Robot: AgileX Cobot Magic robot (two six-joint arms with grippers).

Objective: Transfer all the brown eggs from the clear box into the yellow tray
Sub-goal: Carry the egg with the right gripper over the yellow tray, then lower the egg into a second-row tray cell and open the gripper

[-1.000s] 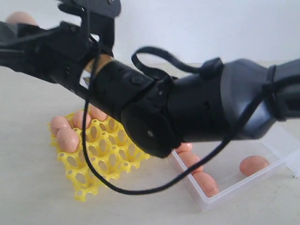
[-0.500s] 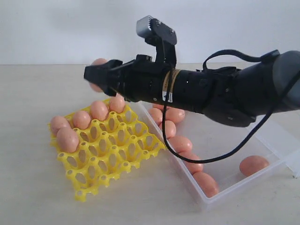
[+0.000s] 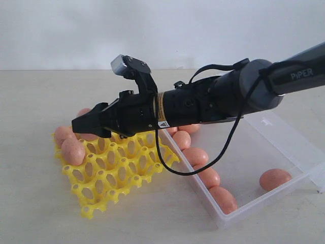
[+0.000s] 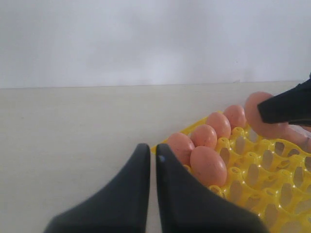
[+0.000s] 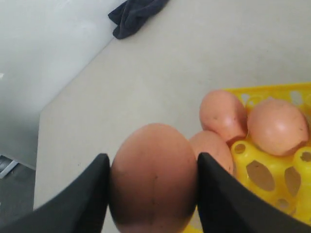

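- Three views caught my right gripper (image 5: 153,191) pinching a brown egg (image 5: 153,174) over the yellow tray's (image 3: 118,179) filled edge; only its wrist camera showed a dark cloth (image 5: 136,14) beyond.
- My left gripper (image 4: 151,149), fingers pressed together and empty, hung beside the tray.
- Only the exterior view showed most of the clear box (image 3: 289,152), several eggs (image 3: 195,155) inside.

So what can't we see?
Exterior view: the right gripper and its arm cover the yellow tray's back cups and part of the clear box, so eggs can't be counted.
Right wrist view: the held egg hides the cup below.
Left wrist view: tray cut off at edge.
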